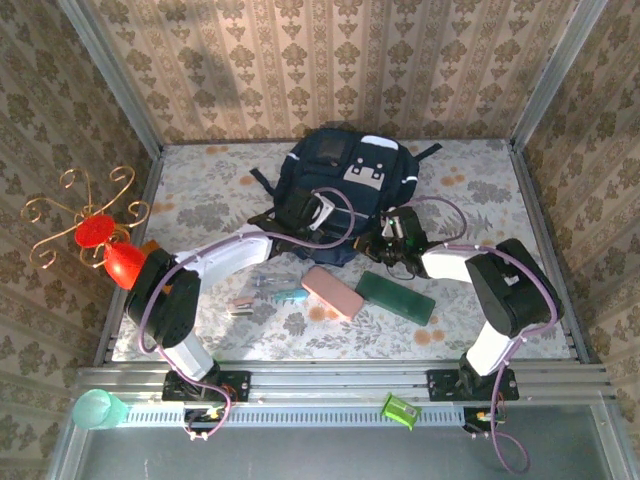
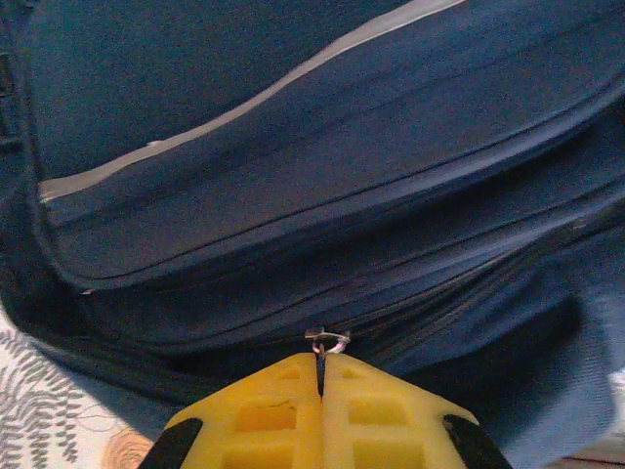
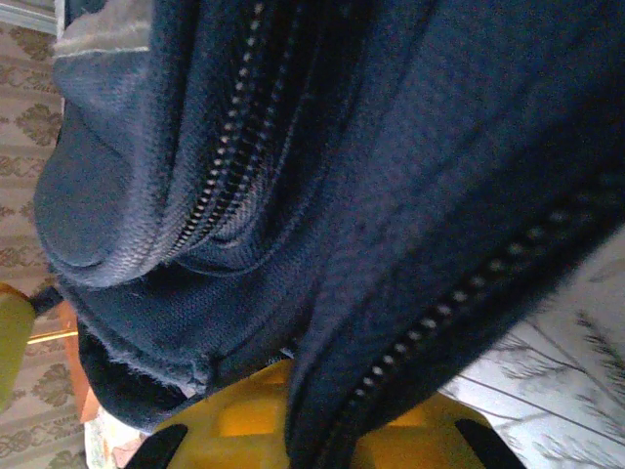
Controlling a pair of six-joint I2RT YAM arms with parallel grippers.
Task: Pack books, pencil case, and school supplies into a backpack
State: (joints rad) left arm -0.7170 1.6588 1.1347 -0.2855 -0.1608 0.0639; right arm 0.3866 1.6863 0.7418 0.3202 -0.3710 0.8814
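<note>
Opening the backpack (image 1: 350, 170), which sits mid-table, looks to be the step in hand. We judge it goes best if the right gripper (image 3: 293, 396), pinched tight on a fold of navy fabric, holds the cloth taut while the left gripper (image 2: 320, 362), jaws together on the metal zip pull (image 2: 326, 340), draws along the teeth rather than away from them. We cannot see into the bag, so its contents are unknown; just in front lie the dark book (image 1: 395, 297), the closed pink pencil case (image 1: 332, 291) and the teal-handled tool (image 1: 287, 294).
</note>
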